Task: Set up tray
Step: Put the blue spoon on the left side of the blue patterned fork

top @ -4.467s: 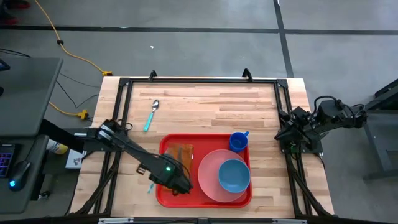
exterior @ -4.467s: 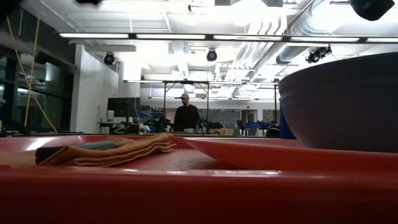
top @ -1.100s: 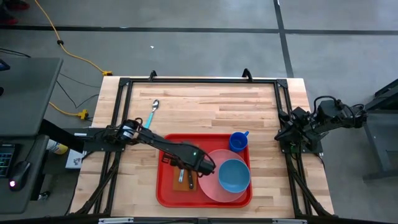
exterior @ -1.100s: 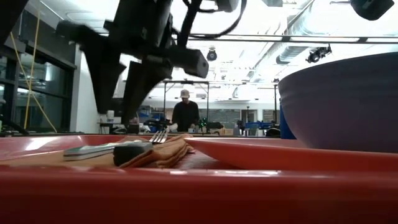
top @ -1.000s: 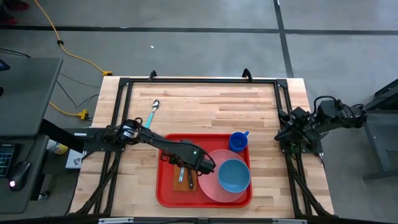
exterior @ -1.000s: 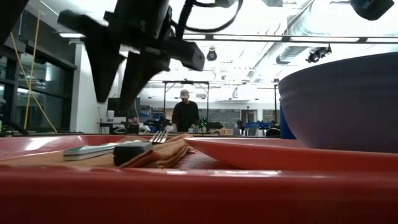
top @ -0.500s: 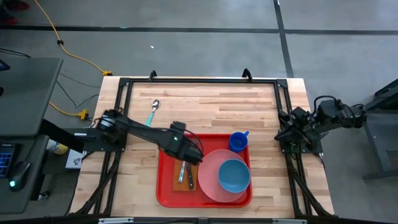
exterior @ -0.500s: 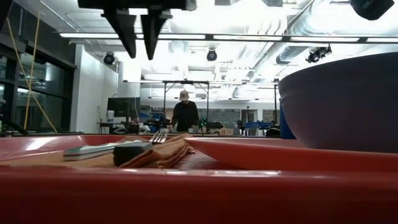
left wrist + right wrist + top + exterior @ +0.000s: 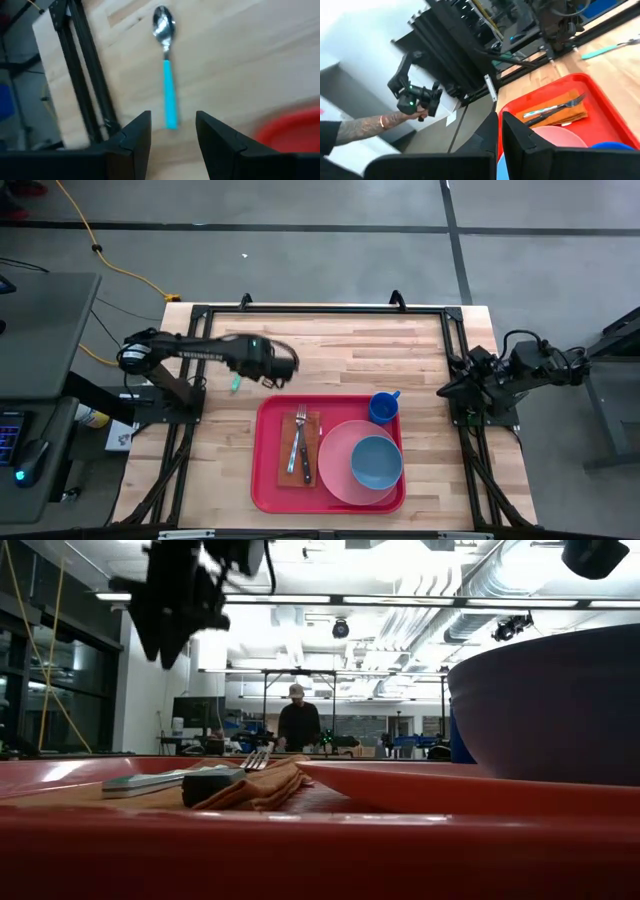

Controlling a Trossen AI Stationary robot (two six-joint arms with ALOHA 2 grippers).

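Bare wood lies open across the far half of the table [image 9: 340, 345], and I see room there on every side of the spoon [image 9: 236, 383], whose teal handle shows beside my left gripper [image 9: 290, 364]. The red tray [image 9: 268, 480] sits at the near middle of the table. It holds an orange napkin [image 9: 287, 468] with a fork [image 9: 300, 442] and a knife on it, a pink plate [image 9: 335, 450] carrying a blue bowl [image 9: 376, 462], and a blue cup [image 9: 383, 408] in its far right corner. My left gripper, over the napkin a second ago, now hangs empty above the spoon, jaws parted. My right gripper [image 9: 445, 391] waits at the table's right edge, fingers closed on nothing.
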